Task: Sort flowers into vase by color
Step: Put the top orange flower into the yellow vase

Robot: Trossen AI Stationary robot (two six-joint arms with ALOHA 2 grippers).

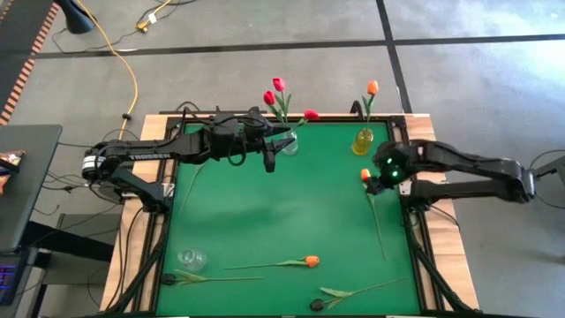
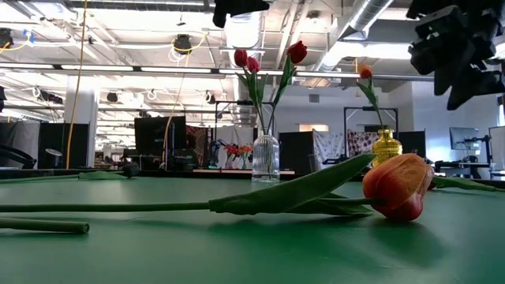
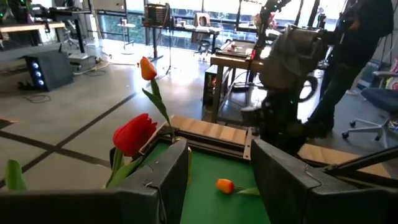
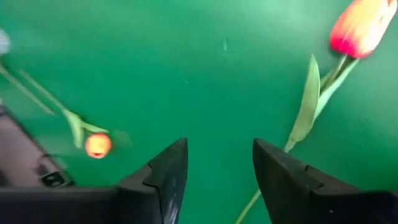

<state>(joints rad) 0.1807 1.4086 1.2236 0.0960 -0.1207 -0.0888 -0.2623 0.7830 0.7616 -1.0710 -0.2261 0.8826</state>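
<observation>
A clear vase (image 1: 290,141) at the table's far edge holds three red flowers (image 1: 279,85). To its right, a yellow vase (image 1: 363,141) holds one orange flower (image 1: 372,87). A second orange flower (image 1: 365,175) lies flat on the green mat near the right edge, and a third (image 1: 311,261) lies near the front. Two dark flowers (image 1: 168,279) (image 1: 316,305) lie at the front edge. My left gripper (image 3: 221,171) stands open and raised beside the clear vase, holding nothing. My right gripper (image 4: 217,168) hovers open above the mat, just beside the right-hand orange flower (image 4: 360,28).
An empty clear glass vase (image 1: 192,259) stands at the front left of the mat. The wooden table frame (image 1: 422,132) borders the mat. The middle of the mat (image 1: 282,203) is bare green. Beyond the table are workshop desks and a person (image 3: 354,56).
</observation>
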